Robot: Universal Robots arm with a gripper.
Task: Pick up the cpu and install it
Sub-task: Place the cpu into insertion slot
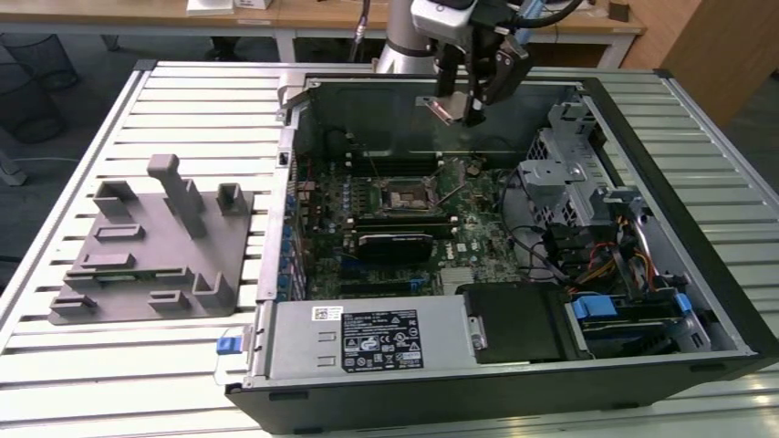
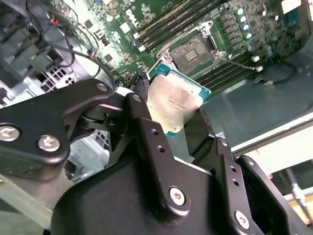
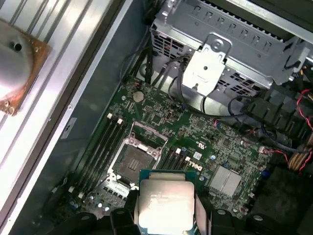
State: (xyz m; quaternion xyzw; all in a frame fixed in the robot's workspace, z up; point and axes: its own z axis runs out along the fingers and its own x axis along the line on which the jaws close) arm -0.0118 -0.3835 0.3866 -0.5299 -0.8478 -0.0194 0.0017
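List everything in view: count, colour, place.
table: one, pale, slatted, under everything
case: one, black, open, on the table
motherboard: one, green, case floor
socket: one, dark, empty, mid-motherboard
cpu: one, silver, held above the motherboard
drive cage: one, silver, inside case, exterior view's right
power supply: one, grey, case's near end in the exterior view
tray: one, grey, upright posts, on table, exterior view's left of case
gripper: one, black, shut on the cpu
arm: one, silver, beyond the case
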